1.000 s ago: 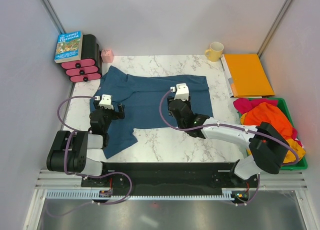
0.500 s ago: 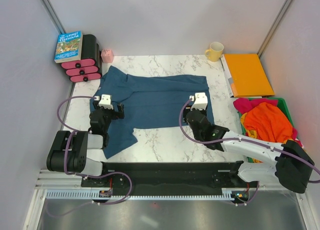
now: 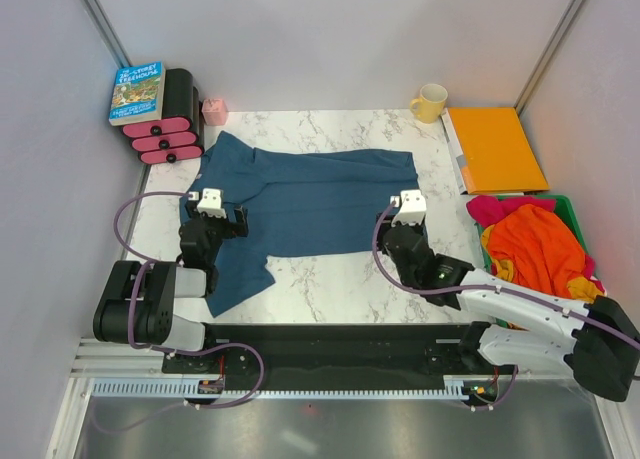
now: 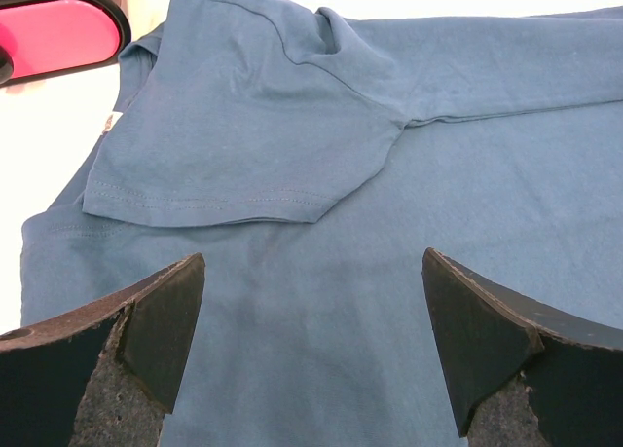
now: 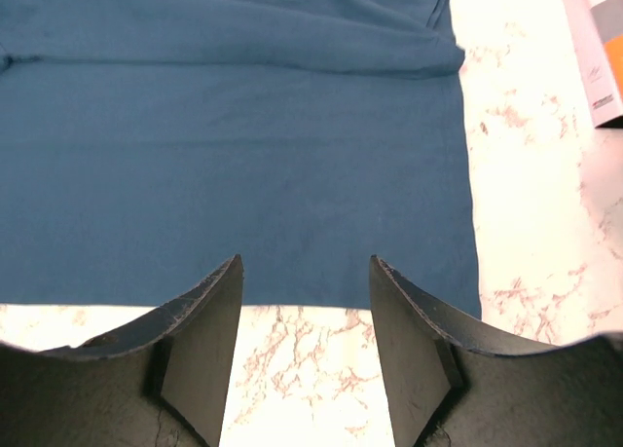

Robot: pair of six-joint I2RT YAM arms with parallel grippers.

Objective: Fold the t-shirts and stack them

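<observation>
A dusty teal-blue t-shirt point(image 3: 310, 194) lies spread flat on the marble table, with a sleeve folded over its body point(image 4: 243, 155). My left gripper point(image 3: 228, 219) hovers over the shirt's left part, jaws wide open point(image 4: 311, 262) and only cloth point(image 4: 321, 301) below them. My right gripper point(image 3: 397, 217) stands open above the shirt's near hem, close to its right corner point(image 5: 306, 262); it holds nothing. The blue cloth point(image 5: 234, 174) lies just beyond its fingertips. Orange point(image 3: 535, 244), magenta point(image 3: 490, 209) and yellow point(image 3: 592, 297) t-shirts lie heaped in a green bin point(image 3: 604, 324) at the right.
A flat orange folder point(image 3: 495, 147) and a yellow mug point(image 3: 430, 102) sit at the back right. A book point(image 3: 137, 92) on a black-and-pink rack point(image 3: 170, 129) and a small pink object point(image 3: 214, 110) stand at the back left. Grey walls close in both sides.
My right gripper has swung right and back toward the near edge, from over the shirt's middle to its near right corner. The left arm and the shirt have not moved.
</observation>
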